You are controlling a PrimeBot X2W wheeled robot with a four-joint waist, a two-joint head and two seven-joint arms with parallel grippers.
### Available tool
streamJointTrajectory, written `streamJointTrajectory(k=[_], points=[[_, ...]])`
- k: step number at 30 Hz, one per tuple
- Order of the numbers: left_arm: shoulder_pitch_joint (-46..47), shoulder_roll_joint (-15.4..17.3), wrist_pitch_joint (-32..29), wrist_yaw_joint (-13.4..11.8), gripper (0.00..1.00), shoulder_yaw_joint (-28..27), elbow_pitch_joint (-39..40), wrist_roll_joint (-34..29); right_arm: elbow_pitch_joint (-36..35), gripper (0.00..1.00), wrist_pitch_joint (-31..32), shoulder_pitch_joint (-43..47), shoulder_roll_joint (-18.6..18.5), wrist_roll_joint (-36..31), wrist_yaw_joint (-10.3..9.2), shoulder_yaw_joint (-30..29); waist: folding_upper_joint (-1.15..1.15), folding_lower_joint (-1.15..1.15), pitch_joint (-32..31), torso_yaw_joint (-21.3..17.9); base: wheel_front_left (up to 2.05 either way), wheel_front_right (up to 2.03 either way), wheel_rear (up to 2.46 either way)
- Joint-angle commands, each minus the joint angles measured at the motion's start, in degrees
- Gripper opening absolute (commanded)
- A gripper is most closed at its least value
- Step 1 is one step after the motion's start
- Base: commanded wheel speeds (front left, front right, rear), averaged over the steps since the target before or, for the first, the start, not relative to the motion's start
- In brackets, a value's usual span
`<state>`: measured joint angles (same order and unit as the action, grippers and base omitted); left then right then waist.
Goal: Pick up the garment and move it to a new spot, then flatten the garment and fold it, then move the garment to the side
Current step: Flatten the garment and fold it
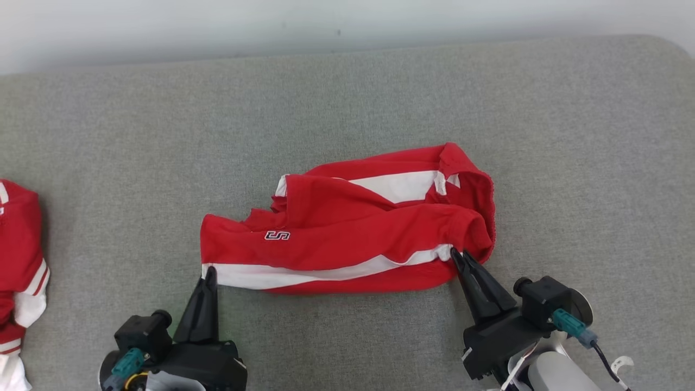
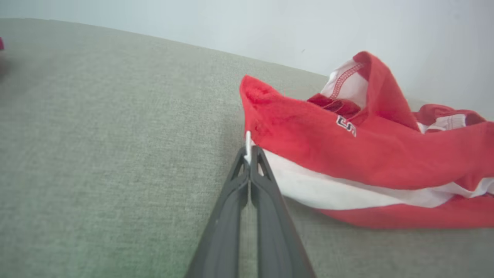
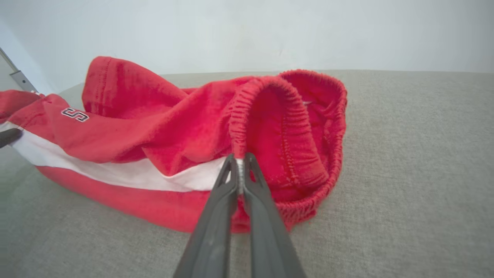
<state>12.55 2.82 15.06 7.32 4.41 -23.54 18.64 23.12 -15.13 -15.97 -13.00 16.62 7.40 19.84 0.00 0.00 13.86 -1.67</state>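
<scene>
On the grey surface (image 1: 347,98), left gripper (image 1: 209,273) and right gripper (image 1: 456,255) are clamping the crumpled garment (image 1: 347,241); flattening, folding pending.

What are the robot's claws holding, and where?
Both pinch the red shorts: left gripper at the white-striped leg hem corner, right gripper on the elastic waistband.

red garment (image 1: 347,244) pinched by left end effector (image 1: 209,275), right end effector (image 1: 456,256)
</scene>
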Motion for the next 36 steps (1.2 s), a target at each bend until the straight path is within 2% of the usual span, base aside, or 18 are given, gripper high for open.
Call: streamJointTrajectory(k=[1, 6, 10, 15, 20, 22, 24, 29, 36], points=[[-0.59, 0.13, 0.18, -0.03, 0.00, -0.52, 0.76, -0.71, -1.03, 0.00, 0.00, -0.15, 0.35, 0.57, 0.18, 0.08, 0.00, 0.00, -1.59, 0.00, 0.00, 0.00, 0.00], [0.97, 0.24, 0.18, 0.08, 0.00, -3.12, 4.58, -3.80, -5.45, 0.00, 0.00, -1.57, 0.98, 2.89, 0.18, -0.04, 0.00, 0.00, -6.43, -0.22, 0.00, 0.00, 0.00], [3.76, 2.25, 0.18, 0.15, 0.00, -3.66, 7.98, -5.87, -7.23, 0.00, -0.01, -4.75, 0.85, 5.11, 0.18, 0.48, 0.00, 0.00, -11.04, -0.35, 0.00, 0.00, 0.00], [11.01, 7.98, 0.17, 0.16, 0.00, -1.24, 10.62, -6.73, -7.64, 0.00, 0.00, -11.52, -0.15, 8.24, 0.18, 0.14, 0.00, 0.00, -14.45, -0.04, 0.00, 0.00, 0.00], [20.31, 14.47, 0.17, 0.11, 0.00, 0.30, 10.03, -6.95, -7.74, 0.00, 0.00, -19.15, -1.49, 11.87, 0.18, 0.27, 0.00, 0.00, -15.63, 0.05, 0.00, 0.00, 0.00], [22.22, 15.33, 0.17, 0.10, 0.00, 0.54, 9.59, -6.58, -7.34, 0.00, 0.00, -20.47, -1.85, 12.46, 0.18, 0.60, 0.00, 0.00, -15.62, 0.10, 0.00, 0.00, 0.00], [25.48, 17.29, -0.81, 0.07, 0.00, 1.35, 8.40, -6.62, -6.40, 0.00, 0.09, -23.13, -2.65, 13.64, 0.18, 1.57, 0.00, 0.00, -15.16, 0.17, 0.00, 0.00, 0.00], [31.74, 19.67, -3.49, 0.09, 0.00, 3.44, 6.27, -6.13, -3.49, 0.00, 1.50, -29.52, -5.13, 15.70, 0.13, 4.52, 0.00, 0.00, -10.73, 0.46, 0.00, 0.00, 0.00], [40.04, 18.48, -6.19, -0.35, 0.00, 5.88, 0.29, -6.43, 3.89, 0.00, 2.79, -41.82, -7.77, 15.13, 0.13, 9.34, 0.00, 0.00, 2.20, 1.63, 0.00, 0.00, 0.00]])
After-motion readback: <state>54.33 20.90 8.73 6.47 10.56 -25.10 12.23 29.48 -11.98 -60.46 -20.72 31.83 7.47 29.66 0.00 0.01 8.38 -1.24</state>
